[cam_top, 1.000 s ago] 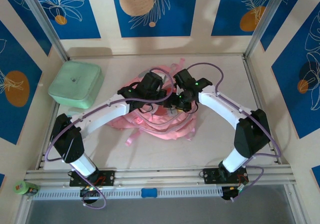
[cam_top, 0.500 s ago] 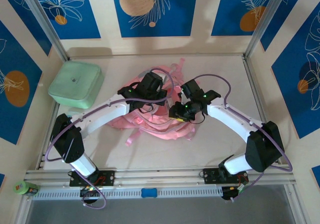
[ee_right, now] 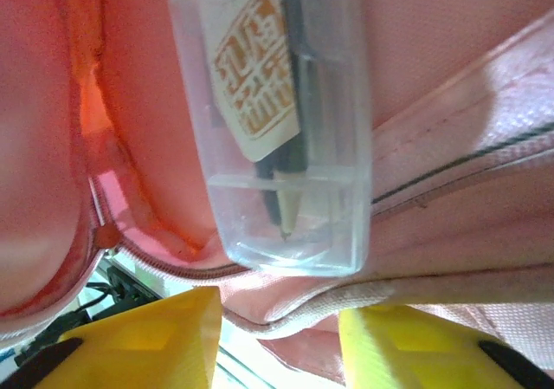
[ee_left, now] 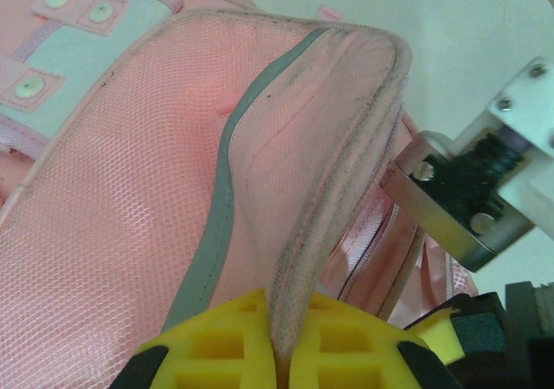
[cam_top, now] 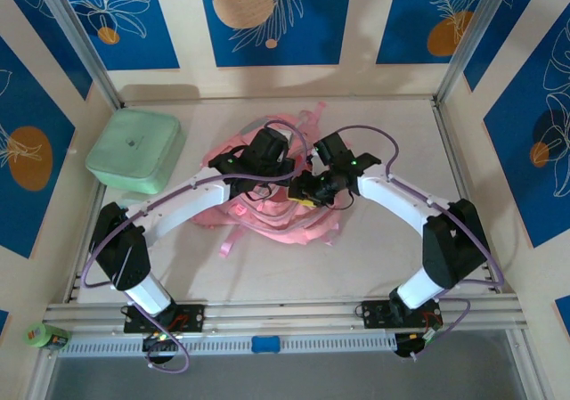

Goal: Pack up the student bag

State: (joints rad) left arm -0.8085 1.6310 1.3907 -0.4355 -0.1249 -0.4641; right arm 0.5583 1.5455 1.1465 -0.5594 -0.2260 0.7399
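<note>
The table (cam_top: 383, 257) is lying pale under me. Walls (cam_top: 276, 17) with blue panels (white leaves, orange discs) are closing it in on three sides, and metal posts (cam_top: 80, 48) are rising at the far corners. A rail (cam_top: 285, 315) is running along the near edge, where my two bases are sitting. A mint box (cam_top: 135, 151) is resting at the far left corner, well apart from the bag (cam_top: 276, 226). The bag is slumping pink in the middle of the table, with straps trailing toward the near edge. Off the table, past the near left corner, a small green thing (cam_top: 44, 335) is lying; I cannot tell what it is.

Both my arms are bending in over the bag, wrists nearly meeting, with purple cables (cam_top: 365, 133) looping above them. My left pincer (ee_left: 281, 341) is clenching the padded rim of a mesh flap of the bag, the yellow fingers (ee_left: 216, 346) pressing it from both sides. Just beside that rim, a grey metal block (ee_left: 441, 207) on my right arm's wrist is crowding in.

My right pincer (ee_right: 279, 337) is standing released at the bag's open mouth. Its fingers are apart, and a fold of pink edge is running between them without being pinched. Just past the fingertips a clear case (ee_right: 286, 120) is lying inside against the lining, holding dark pens and an orange-printed label — it is sitting right across the opening.
</note>
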